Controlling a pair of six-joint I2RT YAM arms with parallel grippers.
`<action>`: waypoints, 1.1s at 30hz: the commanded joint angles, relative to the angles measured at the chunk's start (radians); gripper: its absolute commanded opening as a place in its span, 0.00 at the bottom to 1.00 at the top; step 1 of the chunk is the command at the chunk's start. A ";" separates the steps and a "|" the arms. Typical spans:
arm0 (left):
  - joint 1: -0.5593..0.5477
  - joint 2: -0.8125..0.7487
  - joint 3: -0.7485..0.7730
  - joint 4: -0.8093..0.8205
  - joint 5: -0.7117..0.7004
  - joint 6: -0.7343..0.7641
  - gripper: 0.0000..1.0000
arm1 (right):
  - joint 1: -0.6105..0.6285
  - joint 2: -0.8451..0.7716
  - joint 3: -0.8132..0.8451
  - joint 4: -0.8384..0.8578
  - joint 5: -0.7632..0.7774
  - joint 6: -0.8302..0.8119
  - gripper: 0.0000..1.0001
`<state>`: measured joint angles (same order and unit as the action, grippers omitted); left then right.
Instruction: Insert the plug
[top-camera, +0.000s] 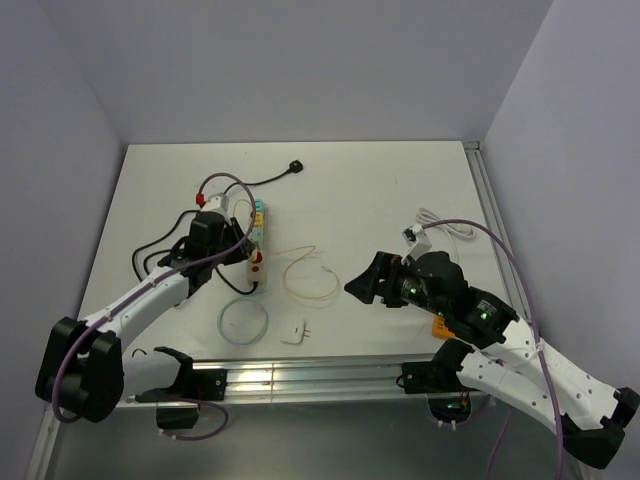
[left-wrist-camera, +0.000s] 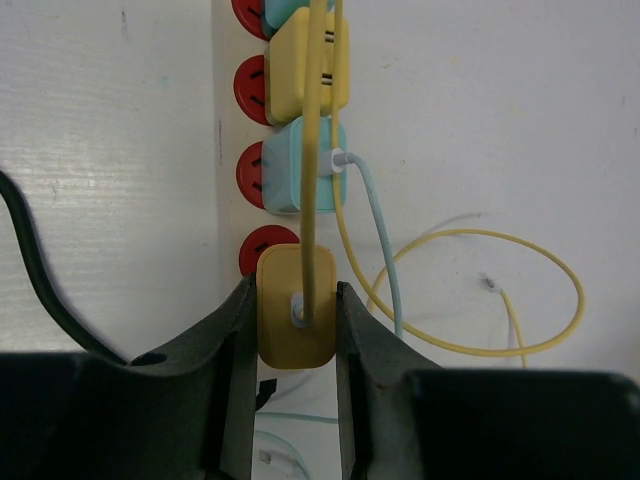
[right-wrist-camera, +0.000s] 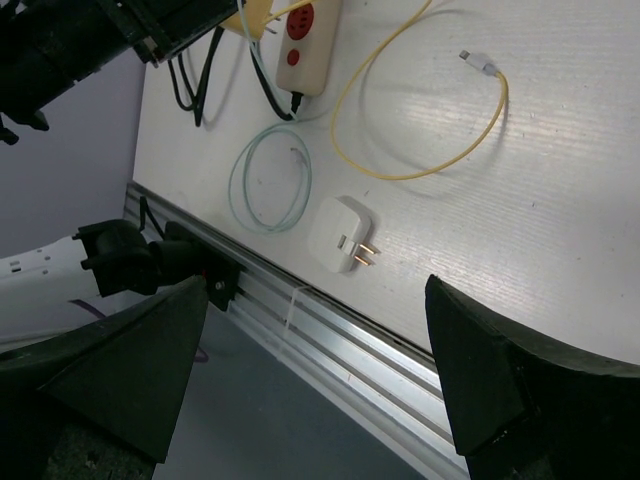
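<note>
On the white table, the left gripper is closed on the yellow plug, held in the air near the power strip's end socket. The plug is not yet seated, and release is judged outstanding. The right gripper is held open and empty.

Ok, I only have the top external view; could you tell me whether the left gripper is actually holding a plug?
Observer: Yes, the left gripper is shut on a yellow adapter, a finger on each side.
Operator: Is it at a socket?
Observer: It sits over the power strip, beside a red switch; it is not yet seated.
Operator: And the right gripper?
Observer: The right gripper is open and empty; the white adapter lies ahead of it, prongs exposed.
</note>
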<state>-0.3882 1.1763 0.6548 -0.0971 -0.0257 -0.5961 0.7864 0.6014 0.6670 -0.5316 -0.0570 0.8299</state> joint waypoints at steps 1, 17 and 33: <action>-0.011 0.039 0.025 0.082 -0.022 -0.002 0.00 | -0.006 -0.017 0.002 0.025 0.003 0.008 0.96; -0.066 0.148 0.078 0.100 -0.095 0.002 0.00 | -0.006 -0.045 -0.006 0.013 0.006 0.017 0.95; -0.075 0.152 0.065 0.102 -0.160 0.030 0.00 | -0.006 -0.046 -0.026 0.021 0.000 0.018 0.95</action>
<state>-0.4618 1.3243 0.6910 -0.0288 -0.1402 -0.5873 0.7864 0.5648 0.6453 -0.5354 -0.0578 0.8448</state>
